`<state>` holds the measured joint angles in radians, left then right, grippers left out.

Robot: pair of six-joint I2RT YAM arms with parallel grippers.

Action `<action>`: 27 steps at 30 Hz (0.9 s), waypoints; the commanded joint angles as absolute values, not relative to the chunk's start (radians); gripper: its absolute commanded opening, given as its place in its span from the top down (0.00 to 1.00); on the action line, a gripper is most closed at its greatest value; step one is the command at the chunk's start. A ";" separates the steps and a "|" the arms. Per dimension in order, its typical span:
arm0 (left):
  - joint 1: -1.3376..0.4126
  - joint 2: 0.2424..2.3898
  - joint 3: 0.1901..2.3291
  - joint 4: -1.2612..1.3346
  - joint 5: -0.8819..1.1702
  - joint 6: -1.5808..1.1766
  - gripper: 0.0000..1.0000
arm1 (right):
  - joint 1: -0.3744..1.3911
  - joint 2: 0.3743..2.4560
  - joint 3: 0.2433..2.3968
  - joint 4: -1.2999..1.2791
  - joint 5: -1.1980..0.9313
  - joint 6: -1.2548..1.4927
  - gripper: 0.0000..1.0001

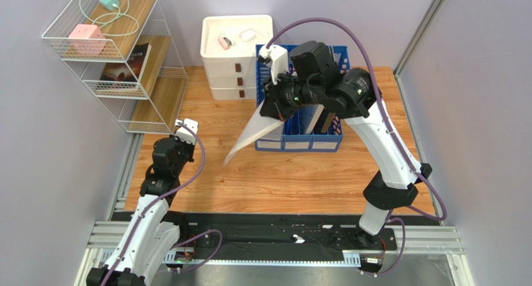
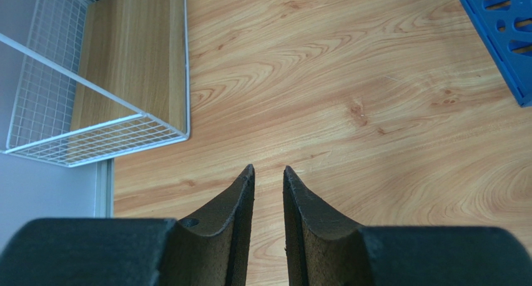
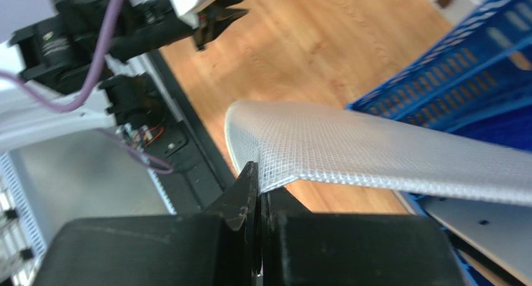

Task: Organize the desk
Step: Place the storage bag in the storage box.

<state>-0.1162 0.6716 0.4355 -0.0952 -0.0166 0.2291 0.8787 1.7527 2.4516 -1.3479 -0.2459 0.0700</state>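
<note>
Left wrist view: desk (image 2: pixel 374 111) lies beneath the left end effector (image 2: pixel 269 173).

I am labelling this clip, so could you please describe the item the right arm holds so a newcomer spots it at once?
Find the blue slotted file rack toward the back of the desk. At its front left corner, pinched in the right gripper, is a translucent white mesh-textured pouch. It is the only see-through sheet in view.

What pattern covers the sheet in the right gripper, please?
Fine whitish grid on the sheet; right wrist view.
</note>
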 commanded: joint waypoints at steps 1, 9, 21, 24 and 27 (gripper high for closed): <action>-0.109 0.667 0.480 -0.094 0.021 0.212 0.71 | 0.836 1.776 2.542 -1.292 -0.131 0.035 1.00; -0.109 0.672 0.479 -0.092 0.034 0.218 0.71 | 0.850 1.835 2.550 -1.154 -0.039 0.006 1.00; -0.109 0.663 0.472 -0.094 0.051 0.227 0.71 | 0.732 1.847 2.606 -0.953 -0.464 -0.036 1.00; -0.109 0.661 0.472 -0.095 0.049 0.227 0.71 | 0.672 1.847 2.551 -0.876 -0.656 0.023 1.00; -0.109 0.652 0.468 -0.094 0.048 0.232 0.70 | 0.663 1.829 2.511 -0.847 -0.695 0.003 1.00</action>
